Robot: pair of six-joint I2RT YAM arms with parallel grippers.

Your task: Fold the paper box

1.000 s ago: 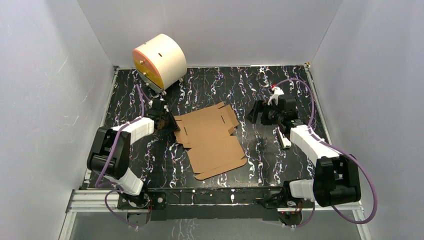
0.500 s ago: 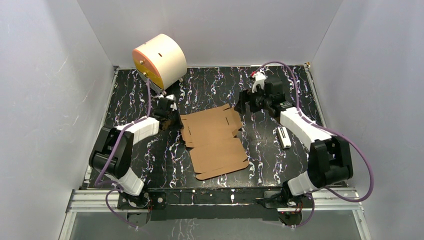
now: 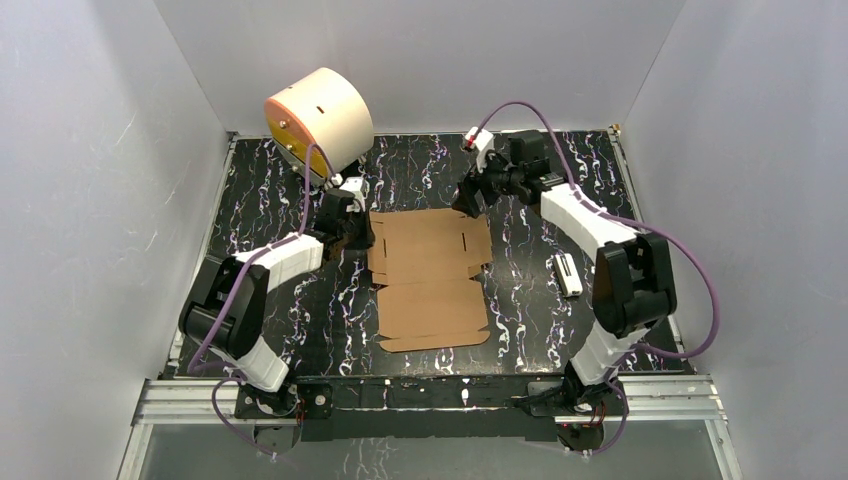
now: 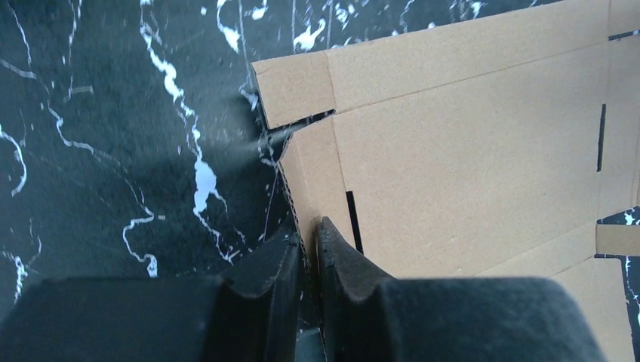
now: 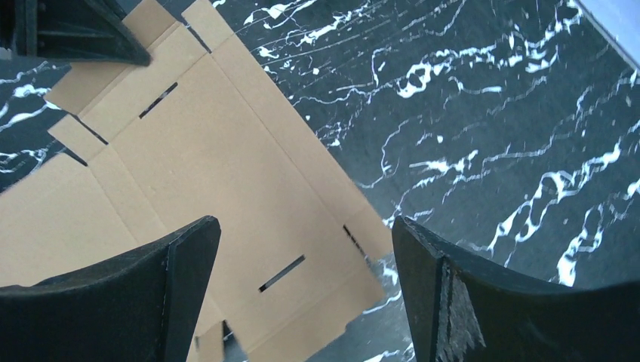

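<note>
One paper box lies flat. The left gripper pinches its edge; the right gripper is spread wide. One cream drum, one white bar.

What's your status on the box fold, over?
Left gripper shut on the paper box's left edge. Right gripper open above its far right corner. Box not yet folded. Cream cylinder and white-and-black bar lie clear of it.
</note>
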